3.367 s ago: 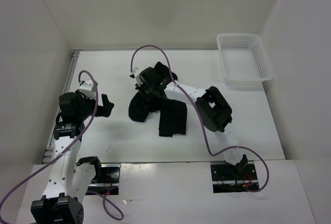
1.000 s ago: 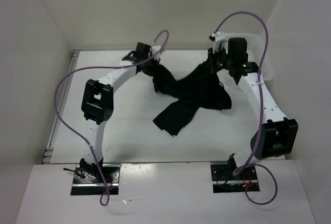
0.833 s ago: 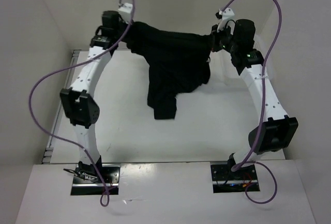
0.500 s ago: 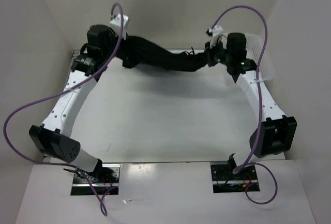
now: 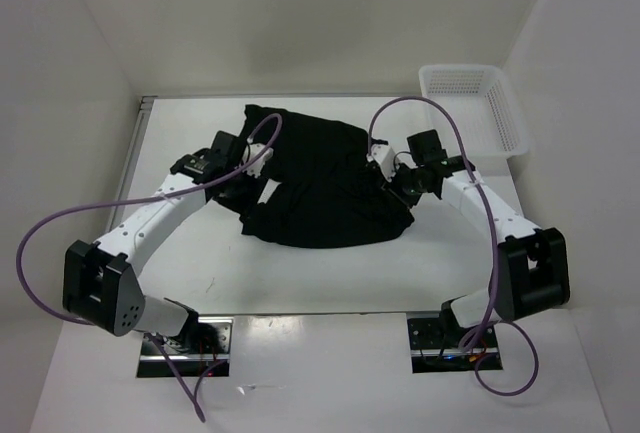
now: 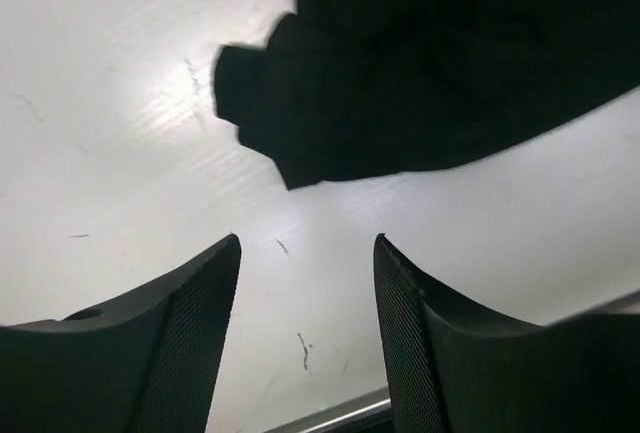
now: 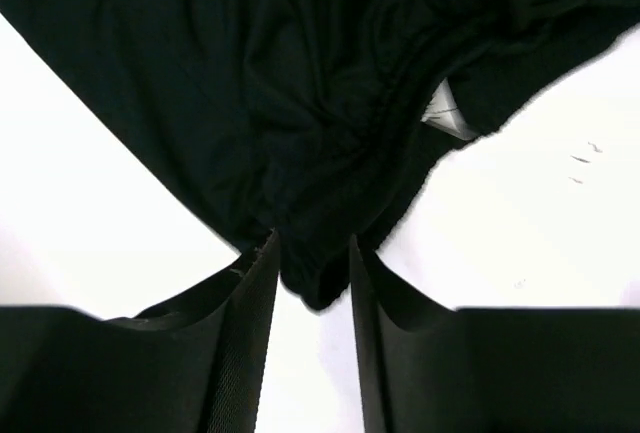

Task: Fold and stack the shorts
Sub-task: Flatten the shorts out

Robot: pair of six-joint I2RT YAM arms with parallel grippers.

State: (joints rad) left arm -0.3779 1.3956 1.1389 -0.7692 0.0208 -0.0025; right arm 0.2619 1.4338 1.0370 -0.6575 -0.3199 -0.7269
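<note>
Top view: the shorts [image 5: 330,188] lay spread on the table [image 5: 200,243] between the left gripper [image 5: 240,165] and the right gripper [image 5: 392,178]. A white basket [image 5: 470,118] stood well beyond the right one.
Left wrist: jaws stood apart and empty, with the cloth edge just ahead.
Right wrist: jaws were partly apart and empty, above the cloth.

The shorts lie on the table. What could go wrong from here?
1. The shorts lie below the empty fingers of the right gripper; closing at this height may catch no cloth.
2. The corner near the open left gripper lies bunched, so the next fold may come out crooked.
</note>
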